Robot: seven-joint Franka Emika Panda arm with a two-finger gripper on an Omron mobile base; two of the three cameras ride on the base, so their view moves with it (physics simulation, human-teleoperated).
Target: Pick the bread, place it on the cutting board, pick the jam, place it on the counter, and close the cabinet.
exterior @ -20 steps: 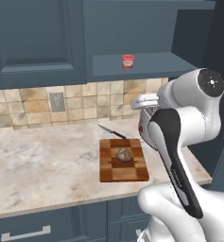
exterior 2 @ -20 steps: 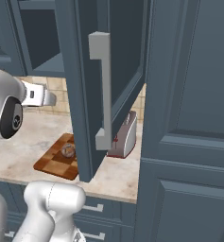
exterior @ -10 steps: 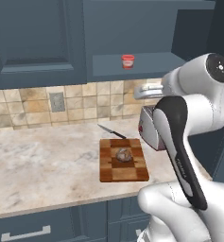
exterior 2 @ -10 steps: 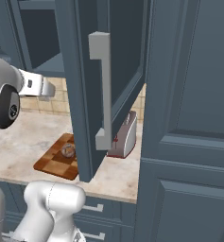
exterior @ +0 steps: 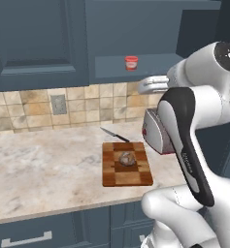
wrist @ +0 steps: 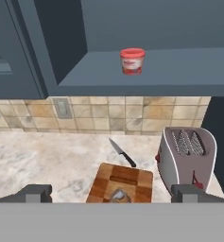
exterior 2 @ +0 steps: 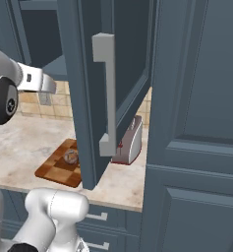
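Gripper spread wide, holding nothing; both fingertips show far apart at the bottom of the hand view, raised above the counter and facing the open cabinet.

Bread sits on the board, on its dark centre patch. From the right base view the bread is on the board, with the far end of the board hidden behind the door edge. In the hand view the bread is at the middle of the board, partly cut off at the bottom.

Jam stands upright on the cabinet shelf, well above the board and a bit right of it. Left base view puts the jam on the same shelf, left of the arm's wrist.

Cabinet door is swung open toward the camera, silver bar handle vertical on its edge.

Knife lies on the counter just behind the board, blade pointing away toward the tiled wall. Toaster stands right of the board, near it but not touching; two slots visible on top. Wall outlet on the tiles, left of the board.
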